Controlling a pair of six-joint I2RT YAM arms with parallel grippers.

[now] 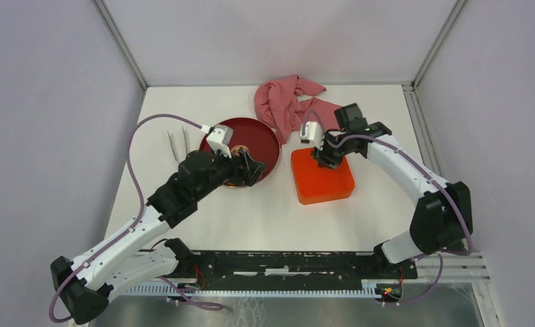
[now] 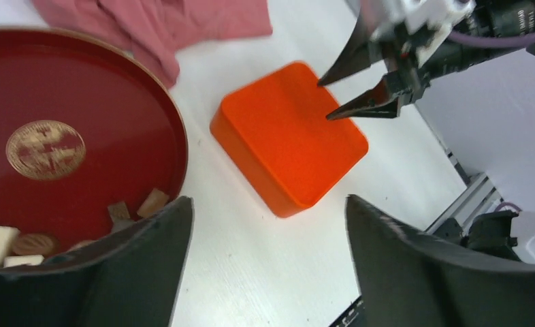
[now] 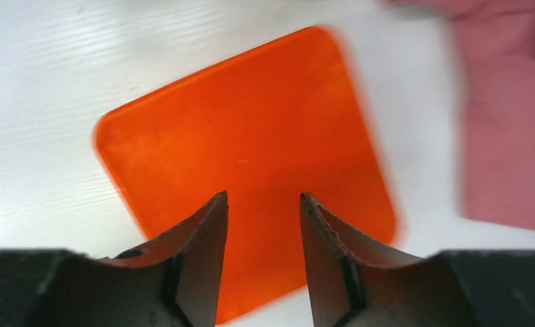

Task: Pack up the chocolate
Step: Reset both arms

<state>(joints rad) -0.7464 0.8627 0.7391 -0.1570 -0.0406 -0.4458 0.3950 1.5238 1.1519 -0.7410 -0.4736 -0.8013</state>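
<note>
Hard to call progress here. The orange tin (image 2: 288,136) sits on the worktop (image 2: 237,266) right of the dark-red plate (image 2: 115,82) with its lid on. The top is smooth and shut, so whatever's inside is hidden. My guess is that packing is either nearly wrapped up or hasn't really begun, and I can't tell which.

What clearly isn't packed is the chocolate (image 2: 152,202). A handful of small tan, cream and brown bits lie at the near edge of the plate, plus a gold coin-looking disc (image 2: 45,150) further in.

The left jaws hang over that near rim, spread wide with nothing between them. The right jaws are over the far part of the tin, a bit apart and also empty. A pink cloth (image 2: 156,27) is bunched at the far side, behind both.
</note>
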